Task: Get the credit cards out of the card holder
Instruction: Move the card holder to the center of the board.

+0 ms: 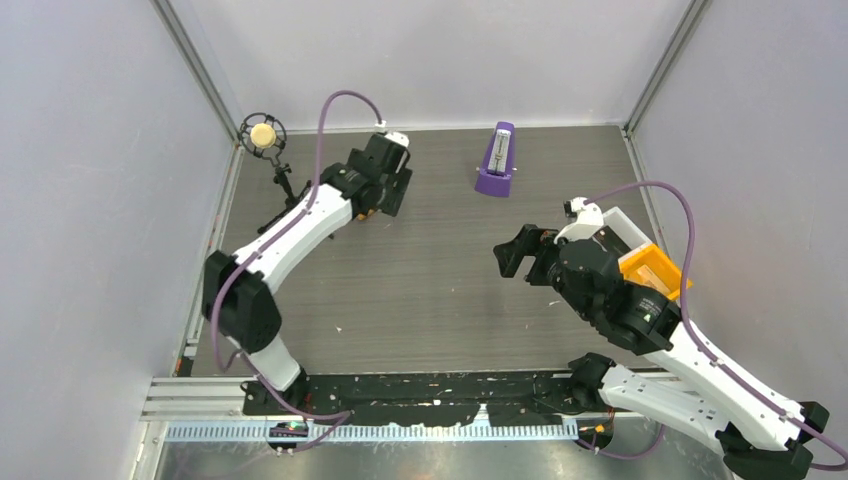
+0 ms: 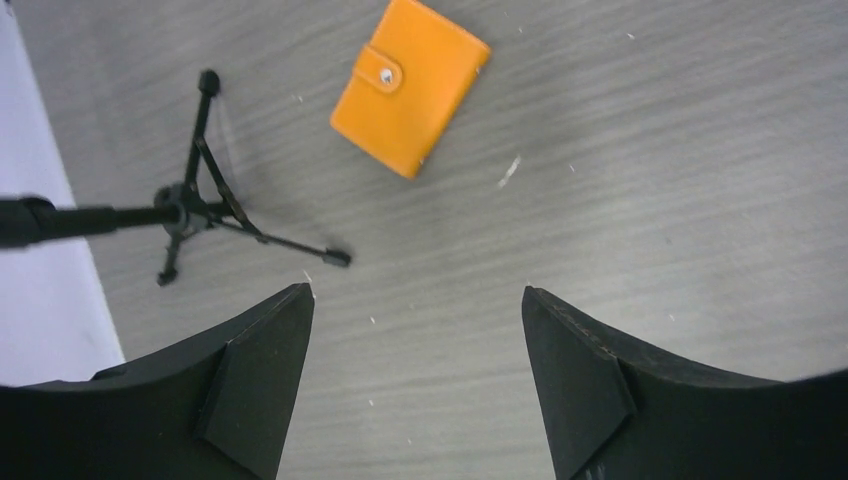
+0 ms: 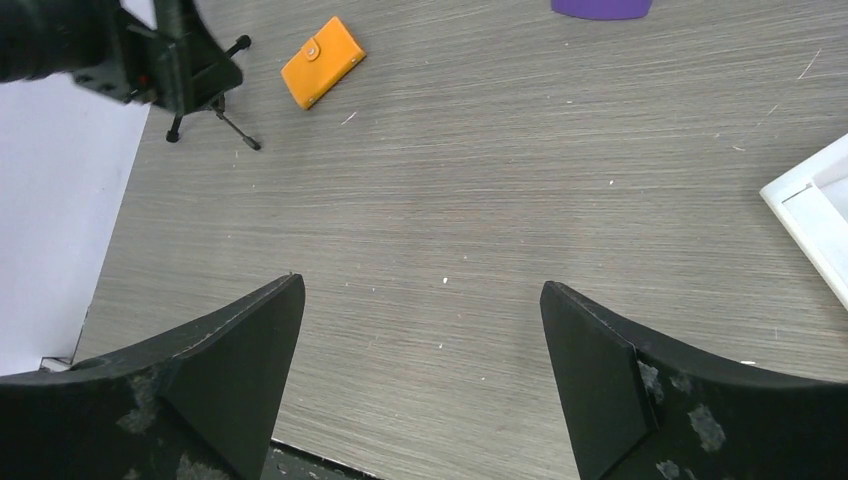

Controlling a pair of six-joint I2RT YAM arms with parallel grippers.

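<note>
The card holder [image 2: 410,85], a small orange wallet, lies flat and snapped shut on the grey table, ahead of my left gripper [image 2: 416,292]. That gripper hovers above the table, apart from the wallet, open with only bare table between its fingers. In the top view my left gripper [image 1: 392,195] is at the back left and covers the wallet. The right wrist view shows the card holder [image 3: 322,62] far off at the upper left. My right gripper [image 3: 421,282] is open and empty over the right middle of the table [image 1: 508,252]. The credit cards are hidden.
A microphone [image 1: 263,135] on a black tripod [image 2: 195,200] stands just left of the wallet. A purple metronome [image 1: 495,160] stands at the back centre. A white bin [image 3: 815,215] and an orange bin [image 1: 652,268] sit at the right edge.
</note>
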